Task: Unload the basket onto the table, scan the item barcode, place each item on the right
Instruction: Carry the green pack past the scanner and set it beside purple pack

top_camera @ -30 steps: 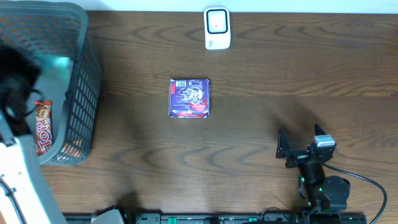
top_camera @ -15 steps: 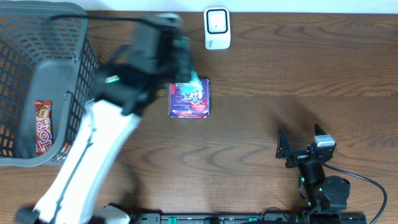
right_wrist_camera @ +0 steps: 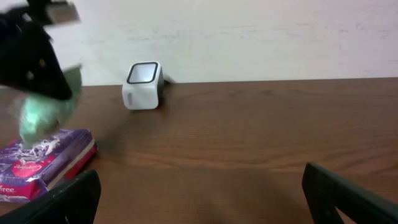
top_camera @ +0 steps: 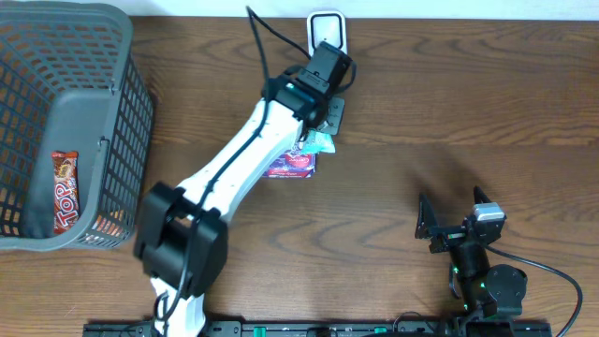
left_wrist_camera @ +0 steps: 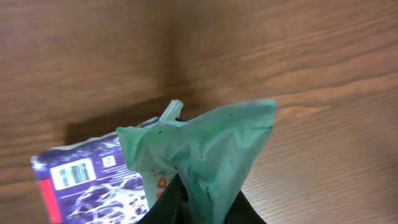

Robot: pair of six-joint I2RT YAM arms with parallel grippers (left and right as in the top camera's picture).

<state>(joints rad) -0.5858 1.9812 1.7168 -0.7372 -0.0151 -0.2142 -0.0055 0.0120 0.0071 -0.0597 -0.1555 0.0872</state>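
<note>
Lower right in the overhead view, the right gripper (top_camera: 453,211) sits near the front edge of the table (top_camera: 524,140), jaws spread wide and empty. It is likely kept back so the middle is free for the other arm. At the left of the frame the basket (top_camera: 124,159) holds a bar (top_camera: 65,192), well apart from the work. Past centre a purple pack (left_wrist_camera: 87,186) lies flat on the wood with its barcode face up. Just above it the left gripper (left_wrist_camera: 202,202) has its jaws pinched shut on a green packet (left_wrist_camera: 205,149), gripped by one end so most of its face hangs free to show a code. At top centre stands the scanner (right_wrist_camera: 143,87), near the far edge, with the packet just in front of it. Whether the packet's barcode faces the window I cannot tell. Bare wood right of the scanner gives room to turn or withdraw, but the purple pack beneath leaves little room to dip.
</note>
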